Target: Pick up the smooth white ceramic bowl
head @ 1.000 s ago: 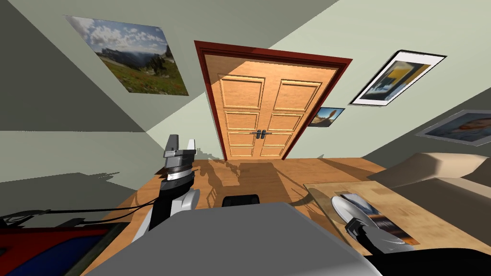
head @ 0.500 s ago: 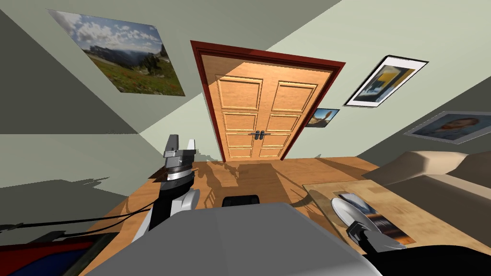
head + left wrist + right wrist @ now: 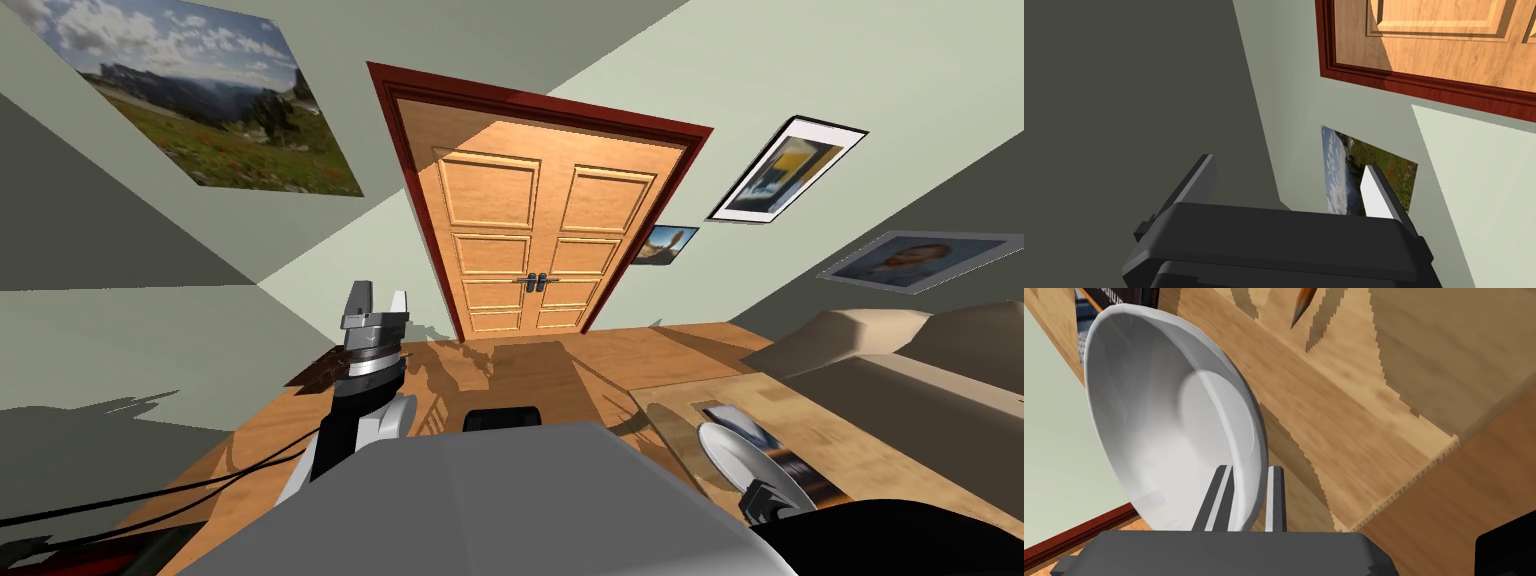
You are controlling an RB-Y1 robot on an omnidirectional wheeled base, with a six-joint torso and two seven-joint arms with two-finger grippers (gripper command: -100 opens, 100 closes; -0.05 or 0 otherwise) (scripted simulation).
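Note:
A smooth white bowl [image 3: 1169, 418] stands on edge in the right wrist view, its rim pinched between the two fingers of my right gripper [image 3: 1246, 503], one inside and one outside. In the head view the bowl [image 3: 740, 458] hangs low on the right over the wooden table [image 3: 900, 440], with the right gripper [image 3: 765, 495] at its near rim. My left gripper [image 3: 375, 300] is raised on the left, pointing up towards the wall, and in its wrist view the left gripper [image 3: 1286, 187] is open with nothing between its fingers.
A wooden double door [image 3: 530, 250] in a red frame is straight ahead. A beige sofa [image 3: 900, 335] lies behind the table on the right. A dark book [image 3: 795, 470] lies on the table under the bowl, and a pencil [image 3: 1301, 305] beyond it. Black cables [image 3: 150, 490] cross the floor at the left.
The whole head view has shifted, so I have moved: door and pictures slid left, the red thing at lower left has mostly left the picture. The bowl stays in my right gripper.

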